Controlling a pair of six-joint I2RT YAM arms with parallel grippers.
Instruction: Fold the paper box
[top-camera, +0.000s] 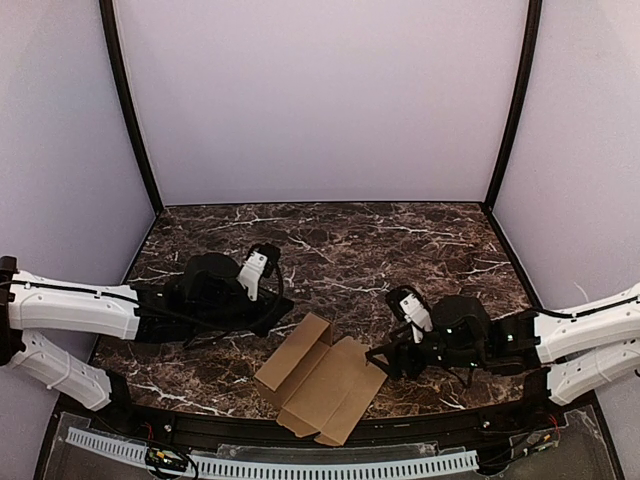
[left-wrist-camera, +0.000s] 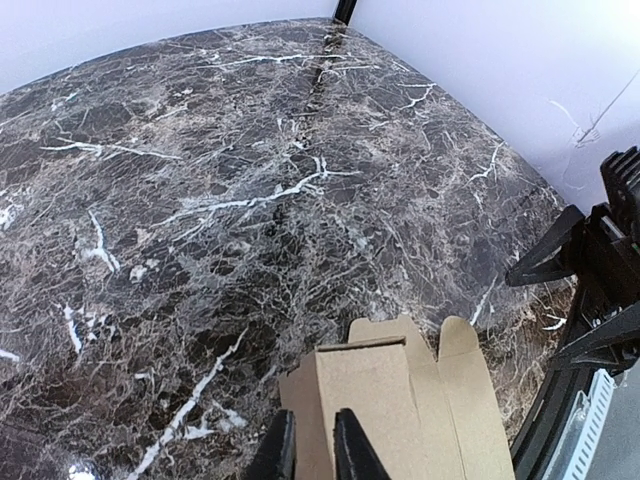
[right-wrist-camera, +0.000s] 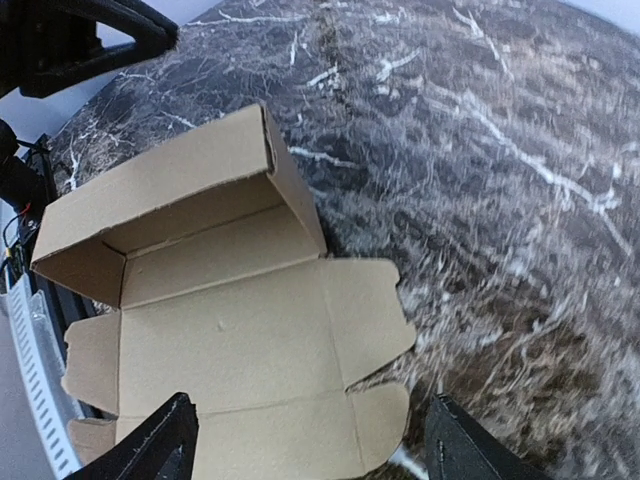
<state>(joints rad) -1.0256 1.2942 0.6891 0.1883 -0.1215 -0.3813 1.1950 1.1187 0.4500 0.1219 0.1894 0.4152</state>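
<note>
The paper box (top-camera: 320, 378) is brown cardboard lying near the table's front edge. Its left half is folded up into a tray with raised walls, and its lid panel with rounded tabs (right-wrist-camera: 370, 320) lies flat to the right. My left gripper (top-camera: 285, 303) is at the tray's far-left corner. In the left wrist view its fingers (left-wrist-camera: 355, 450) stand a narrow gap apart, with the box's corner edge (left-wrist-camera: 400, 400) showing in the gap. My right gripper (top-camera: 378, 362) hovers at the lid's right edge. It is wide open (right-wrist-camera: 310, 460) over the flat panel (right-wrist-camera: 230, 330) and holds nothing.
The tabletop is dark marble (top-camera: 400, 250) with pale walls behind and black corner posts (top-camera: 130, 110). A white perforated rail (top-camera: 300, 465) runs along the near edge just below the box. The right arm's black links (left-wrist-camera: 590, 270) show at the right of the left wrist view.
</note>
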